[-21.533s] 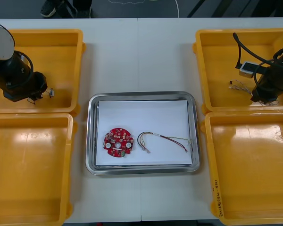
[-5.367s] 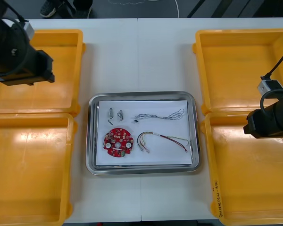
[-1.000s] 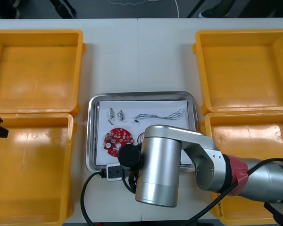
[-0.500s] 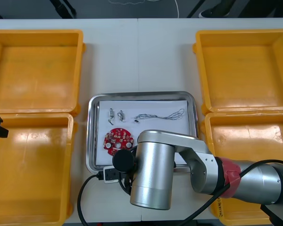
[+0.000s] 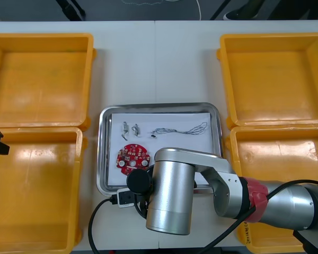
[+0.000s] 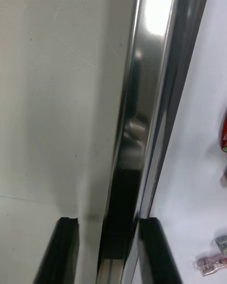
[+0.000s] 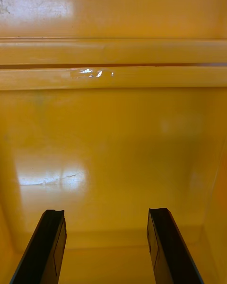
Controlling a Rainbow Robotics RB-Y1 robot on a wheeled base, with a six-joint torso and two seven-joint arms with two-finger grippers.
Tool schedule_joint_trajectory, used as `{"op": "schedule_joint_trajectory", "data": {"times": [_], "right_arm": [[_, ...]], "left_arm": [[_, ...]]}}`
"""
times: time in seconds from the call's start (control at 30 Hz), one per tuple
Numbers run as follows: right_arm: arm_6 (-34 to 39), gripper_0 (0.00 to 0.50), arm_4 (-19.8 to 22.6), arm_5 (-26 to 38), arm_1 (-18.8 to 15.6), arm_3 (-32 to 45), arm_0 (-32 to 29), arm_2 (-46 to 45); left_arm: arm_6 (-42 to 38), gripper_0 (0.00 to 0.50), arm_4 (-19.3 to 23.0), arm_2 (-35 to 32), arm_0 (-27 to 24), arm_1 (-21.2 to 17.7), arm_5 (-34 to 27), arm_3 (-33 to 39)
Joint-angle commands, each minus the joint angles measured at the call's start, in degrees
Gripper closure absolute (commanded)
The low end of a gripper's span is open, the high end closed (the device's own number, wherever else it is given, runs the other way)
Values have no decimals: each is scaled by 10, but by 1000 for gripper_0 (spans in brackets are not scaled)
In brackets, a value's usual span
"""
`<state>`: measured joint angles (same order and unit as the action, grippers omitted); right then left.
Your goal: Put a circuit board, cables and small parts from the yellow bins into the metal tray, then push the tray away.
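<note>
Metal tray (image 6: 151,52) rim within right gripper (image 6: 108,223)

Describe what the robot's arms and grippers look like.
The right arm, over the shiny metal tray's near rim, is a brushed-silver cylinder with a red band, a black round joint cap and a looping black cable from a small white plug. The right gripper and the left gripper, over a yellow plastic bin, have flat black jaws.
</note>
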<state>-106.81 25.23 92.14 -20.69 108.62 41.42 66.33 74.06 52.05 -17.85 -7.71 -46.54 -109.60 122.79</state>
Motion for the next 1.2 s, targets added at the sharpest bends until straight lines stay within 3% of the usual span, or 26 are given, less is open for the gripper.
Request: {"op": "schedule_joint_trajectory", "data": {"times": [0.03,0.1,1.2], "right_arm": [[-7,467,-4,-5,15,3,18,10],[-5,500,-4,-5,15,3,18,10],[0,500,10,48,29,3,50,-70]], "left_arm": [[35,0,4,-17,9,-23,-4,18],[35,0,4,-17,9,-23,-4,18],[35,0,4,-17,9,-23,-4,18]]}}
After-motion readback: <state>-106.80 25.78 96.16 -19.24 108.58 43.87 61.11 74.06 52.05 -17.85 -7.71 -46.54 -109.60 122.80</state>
